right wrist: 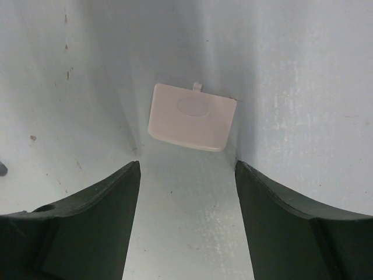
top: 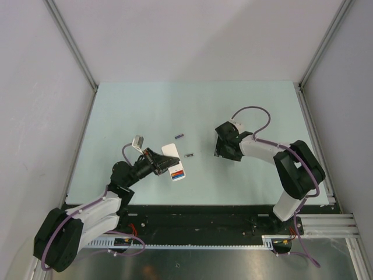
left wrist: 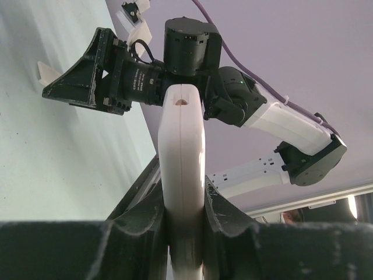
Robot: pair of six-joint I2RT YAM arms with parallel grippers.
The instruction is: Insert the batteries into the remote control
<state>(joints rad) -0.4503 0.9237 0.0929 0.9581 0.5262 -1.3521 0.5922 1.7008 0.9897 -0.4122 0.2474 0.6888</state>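
Top view of a pale green table [top: 145,111] w/ two robot arms. L arm [top: 87,216] reaches in from 7 o'clock toward centre, forearm low and stretched. L gripper [top: 162,163] meets the remote control [top: 171,154] from its 8 o'clock side. L gripper is clenched on the remote. The wrist cam shows the white body edge-on, pinched between both black fingers [left wrist: 145,219], w/ a seam running up its middle.

R arm [top: 291,169] comes in from 4 o'clock w/ elbow bent back. R gripper [top: 226,149] points down at the table, at 3 o'clock from the remote and well apart from it. R gripper is released, fingers [right wrist: 87,227] spread wide w/ nothing between them. Just past its tips, at 12 o'clock in the wrist view, a pale battery cover [right wrist: 192,116] lies flat on the table. It has a small tab on the far edge and an oval dimple in the middle.

Remote: small white bar, plain side up, near table centre, slanted from 11 to 5 o'clock. It is lifted off the table. Its 5 o'clock end is open, w/ a red battery [top: 177,171] and a blue battery [top: 180,174] side by side inside. Two more lie loose on the table. One dark battery [top: 179,136] is near, at 12 o'clock from the remote. A second dark battery [top: 189,155] is at 3 o'clock, between remote and R gripper. Both are too small to tell exact colour.
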